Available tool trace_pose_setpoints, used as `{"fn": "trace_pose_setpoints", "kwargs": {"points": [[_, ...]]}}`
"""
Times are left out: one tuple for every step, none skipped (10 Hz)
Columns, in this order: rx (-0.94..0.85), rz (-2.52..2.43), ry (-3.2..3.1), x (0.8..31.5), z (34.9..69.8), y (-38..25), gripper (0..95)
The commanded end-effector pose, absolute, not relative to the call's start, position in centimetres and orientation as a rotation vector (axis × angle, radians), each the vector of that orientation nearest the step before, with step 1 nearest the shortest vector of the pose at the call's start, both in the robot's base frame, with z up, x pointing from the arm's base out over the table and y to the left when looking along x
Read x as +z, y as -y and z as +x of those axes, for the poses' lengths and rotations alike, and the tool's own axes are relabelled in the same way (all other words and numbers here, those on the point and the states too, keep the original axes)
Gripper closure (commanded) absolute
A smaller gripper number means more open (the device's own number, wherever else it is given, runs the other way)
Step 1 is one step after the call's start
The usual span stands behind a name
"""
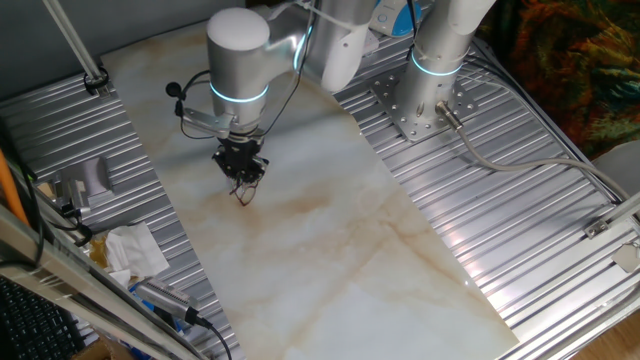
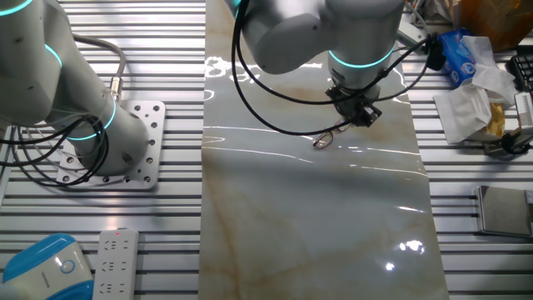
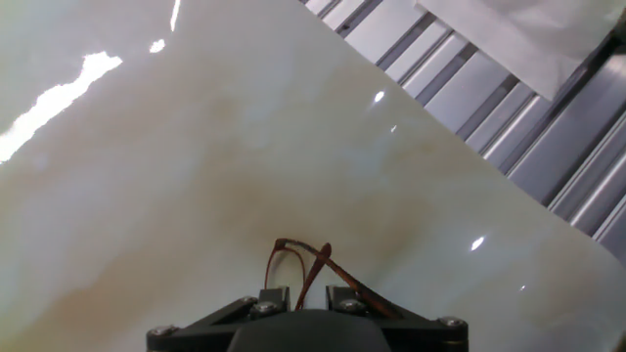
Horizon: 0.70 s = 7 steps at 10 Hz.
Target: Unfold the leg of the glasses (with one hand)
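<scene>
The glasses (image 3: 298, 256) are a thin reddish-brown wire frame, about as wide as the gripper. In the hand view one slim wire arm runs down between the two dark fingers (image 3: 276, 295), and another wire slants off to the right. My gripper (image 3: 309, 293) is closed on that wire arm, with the frame sticking out just past the fingertips. In one fixed view the gripper (image 1: 241, 172) points down at the marble board with the glasses (image 1: 244, 191) under it. In the other fixed view the glasses (image 2: 323, 139) lie low at the board, left of the gripper (image 2: 356, 115).
The marble board (image 1: 330, 240) lies on a ribbed metal table (image 1: 520, 240). Crumpled white paper (image 1: 135, 250) and small tools lie at the board's left side. The arm's base plate (image 1: 415, 105) is bolted behind. A white power strip (image 2: 115, 262) lies at the near corner.
</scene>
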<state>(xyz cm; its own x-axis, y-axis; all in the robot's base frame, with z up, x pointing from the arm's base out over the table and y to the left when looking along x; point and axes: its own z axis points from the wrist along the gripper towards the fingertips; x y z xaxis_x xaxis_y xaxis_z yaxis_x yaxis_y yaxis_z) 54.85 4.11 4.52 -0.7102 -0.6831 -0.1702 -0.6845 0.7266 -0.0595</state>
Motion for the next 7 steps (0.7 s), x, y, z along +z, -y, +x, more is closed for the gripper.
{"fn": "trace_pose_setpoints", "kwargs": {"points": [[0.019, -1.1, -2.751, 4.59, 54.78, -4.14, 95.0], [0.024, -1.097, -2.751, 4.59, 54.78, -4.14, 95.0], [0.026, -1.096, -2.751, 4.59, 54.78, -4.14, 95.0], [0.017, -1.108, -2.753, 4.66, 54.75, -4.16, 95.0], [-0.003, -1.121, -2.761, 4.93, 54.6, -4.24, 95.0], [-0.011, -1.126, -2.762, 5.06, 54.53, -4.28, 95.0], [-0.01, -1.122, -2.763, 5.15, 54.45, -4.3, 95.0]]}}
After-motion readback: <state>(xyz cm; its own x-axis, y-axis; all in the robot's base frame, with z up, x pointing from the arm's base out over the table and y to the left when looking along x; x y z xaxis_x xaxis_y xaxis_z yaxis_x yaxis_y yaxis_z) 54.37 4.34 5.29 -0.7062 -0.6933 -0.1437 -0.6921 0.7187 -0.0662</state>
